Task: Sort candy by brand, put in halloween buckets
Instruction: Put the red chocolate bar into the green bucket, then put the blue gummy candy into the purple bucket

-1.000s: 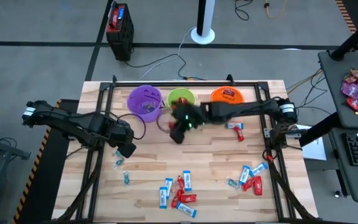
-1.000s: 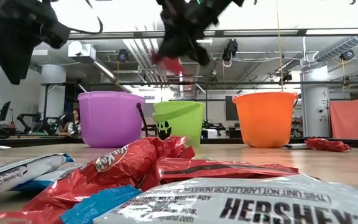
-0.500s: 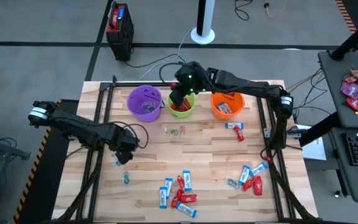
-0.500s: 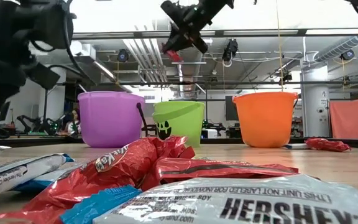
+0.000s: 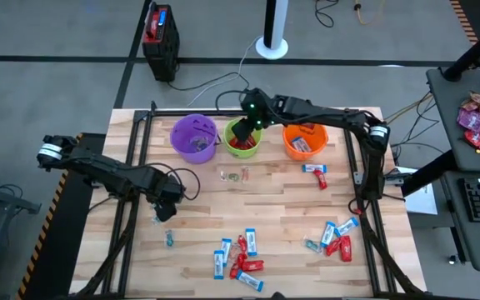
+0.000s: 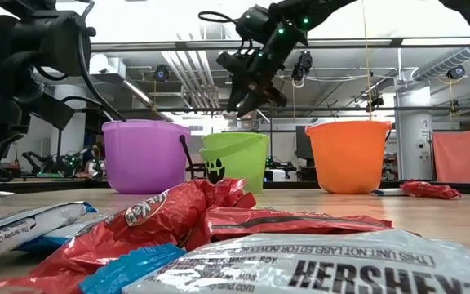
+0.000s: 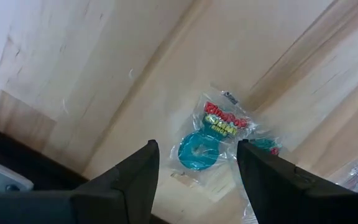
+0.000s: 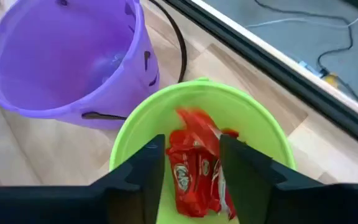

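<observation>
Three halloween buckets stand in a row at the far edge: purple (image 5: 194, 135), lime green (image 5: 242, 138), orange (image 5: 304, 138). My right gripper (image 8: 191, 155) hangs open just above the green bucket (image 8: 253, 124). A red-wrapped candy (image 8: 194, 171) lies inside that bucket, below the fingers and apart from them. My left gripper (image 7: 197, 148) points down, open, over a clear-wrapped teal ring candy (image 7: 219, 124) that lies flat on the table at the left. Its fingers stand on either side of the candy, above it.
Red and blue-and-white candy lies in a heap at the near middle (image 5: 238, 254) and another at the near right (image 5: 332, 237). Two pieces (image 5: 315, 173) lie near the orange bucket, clear ones (image 5: 233, 175) at mid-table, one teal piece (image 5: 170, 240) near left.
My right gripper has carried a red candy from mid-table toward the far edge to above the green bucket. It has opened and let go, and the candy now lies in the bucket. My left gripper has come down toward the table over the teal candy.
</observation>
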`<act>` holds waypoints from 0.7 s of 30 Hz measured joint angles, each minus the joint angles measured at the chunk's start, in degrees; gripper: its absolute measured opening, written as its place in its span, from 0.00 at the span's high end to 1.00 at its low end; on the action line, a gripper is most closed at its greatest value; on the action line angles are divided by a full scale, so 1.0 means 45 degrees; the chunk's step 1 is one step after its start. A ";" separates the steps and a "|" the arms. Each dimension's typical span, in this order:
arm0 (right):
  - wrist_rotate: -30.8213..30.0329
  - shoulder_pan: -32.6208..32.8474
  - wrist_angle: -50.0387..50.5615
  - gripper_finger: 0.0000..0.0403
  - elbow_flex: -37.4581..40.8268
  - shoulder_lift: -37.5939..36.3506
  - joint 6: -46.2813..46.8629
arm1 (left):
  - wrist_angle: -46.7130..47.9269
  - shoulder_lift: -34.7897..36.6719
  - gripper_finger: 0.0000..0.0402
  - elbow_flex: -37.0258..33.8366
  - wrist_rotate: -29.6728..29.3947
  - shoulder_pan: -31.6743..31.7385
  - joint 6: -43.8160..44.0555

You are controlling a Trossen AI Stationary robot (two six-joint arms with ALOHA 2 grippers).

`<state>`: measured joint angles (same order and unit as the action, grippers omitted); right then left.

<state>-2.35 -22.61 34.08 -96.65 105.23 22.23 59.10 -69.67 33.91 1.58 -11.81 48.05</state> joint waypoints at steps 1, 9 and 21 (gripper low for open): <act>0.0104 -0.0028 -0.0013 0.62 0.0039 0.0000 0.0067 | -0.0025 0.0000 0.50 0.0000 0.0000 0.0000 -0.0005; 0.0291 0.0122 -0.0068 0.55 0.0075 -0.0164 -0.0079 | -0.2009 -0.0060 0.54 -0.0874 0.0433 0.0005 -0.0140; 0.0318 0.0610 -0.0001 0.56 0.0075 -0.0189 -0.0270 | -0.1987 -0.0114 0.95 -0.0619 0.0049 0.0005 -0.0243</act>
<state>-0.92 -19.86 34.08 -96.31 104.38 21.02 50.16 -70.18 31.13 1.80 -11.79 46.96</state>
